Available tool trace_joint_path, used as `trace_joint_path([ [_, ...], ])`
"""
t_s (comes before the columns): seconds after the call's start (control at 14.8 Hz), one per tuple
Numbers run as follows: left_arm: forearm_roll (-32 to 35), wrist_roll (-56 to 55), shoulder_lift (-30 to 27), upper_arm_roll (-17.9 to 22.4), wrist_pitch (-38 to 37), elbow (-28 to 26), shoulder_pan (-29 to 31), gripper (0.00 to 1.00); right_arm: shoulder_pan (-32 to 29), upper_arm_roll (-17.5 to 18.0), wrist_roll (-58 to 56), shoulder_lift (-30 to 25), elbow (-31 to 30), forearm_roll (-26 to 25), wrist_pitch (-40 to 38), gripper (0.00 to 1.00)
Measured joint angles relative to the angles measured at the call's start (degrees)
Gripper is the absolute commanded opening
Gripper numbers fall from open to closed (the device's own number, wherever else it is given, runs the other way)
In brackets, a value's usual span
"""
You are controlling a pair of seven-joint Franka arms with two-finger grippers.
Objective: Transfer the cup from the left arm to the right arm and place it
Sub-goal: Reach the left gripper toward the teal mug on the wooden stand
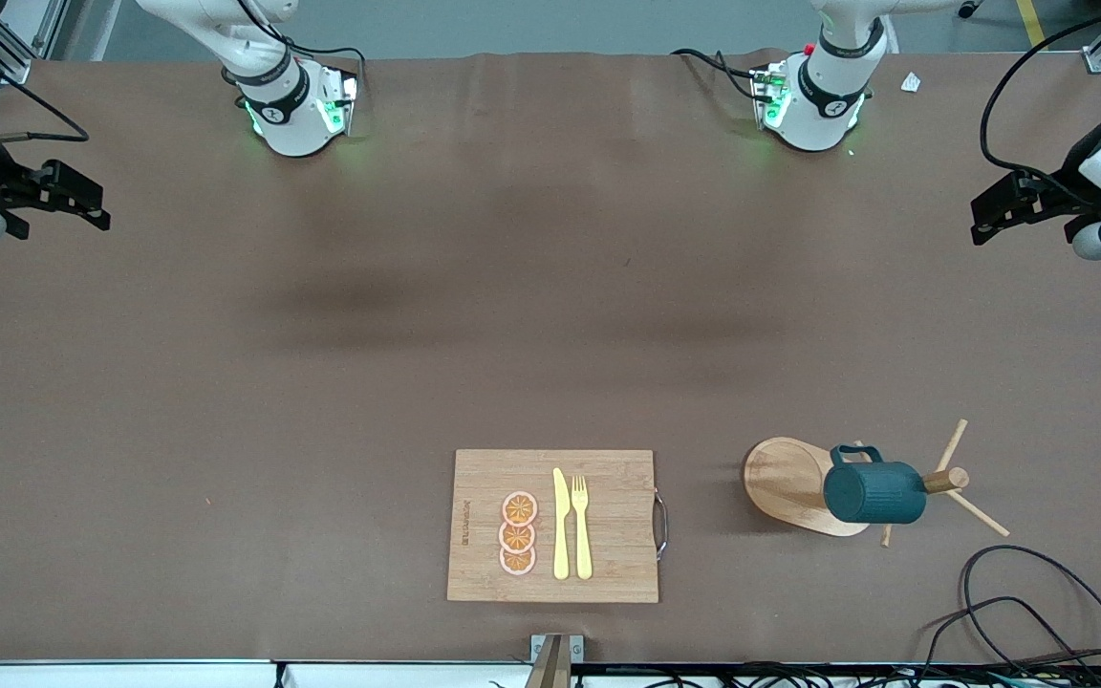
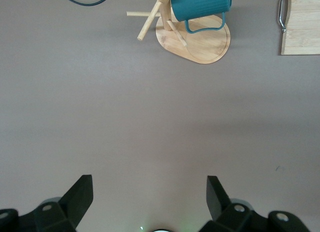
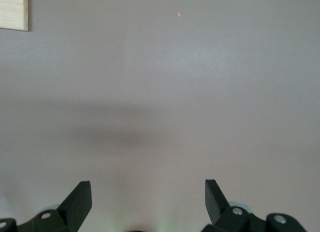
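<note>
Front view: cup (image 1: 874, 491) hangs on rack (image 1: 794, 485), well apart from open left gripper (image 1: 990, 212).

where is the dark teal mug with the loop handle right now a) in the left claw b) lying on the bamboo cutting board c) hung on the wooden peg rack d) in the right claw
c: the dark teal mug hangs on a peg of the wooden peg rack, while the left claw and the right claw are both open and hold nothing.

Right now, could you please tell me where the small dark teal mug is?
The small dark teal mug hangs sideways on the wooden peg rack, toward the left arm's end of the table, beside the bamboo cutting board.
</note>
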Motion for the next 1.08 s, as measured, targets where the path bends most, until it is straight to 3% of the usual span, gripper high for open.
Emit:
trace_joint_path([
  [0.41,-0.06,0.01,0.77,-0.03,0.27,0.68,-0.02,1.0,-0.19,-0.33,-0.36,0.57,1.83,0.0,-1.57,1.0],
  [0.68,-1.37,-1.05,7.22,-0.07,3.69,5.93,-0.1,1.0,-0.25,-0.42,-0.6,0.75,3.51,-0.01,-5.5,1.0],
  [0.88,-5.2,-5.25,12.07,0.02,10.87,7.46,1.47,1.0,-0.25,-0.45,-0.66,0.76,4.01,-0.02,-6.21,1.0],
  [1.08,-6.7,-13.51,14.1,0.07,12.26,8.24,2.49,1.0,-0.25,-0.45,-1.03,0.79,4.33,-0.02,-6.44,1.0],
])
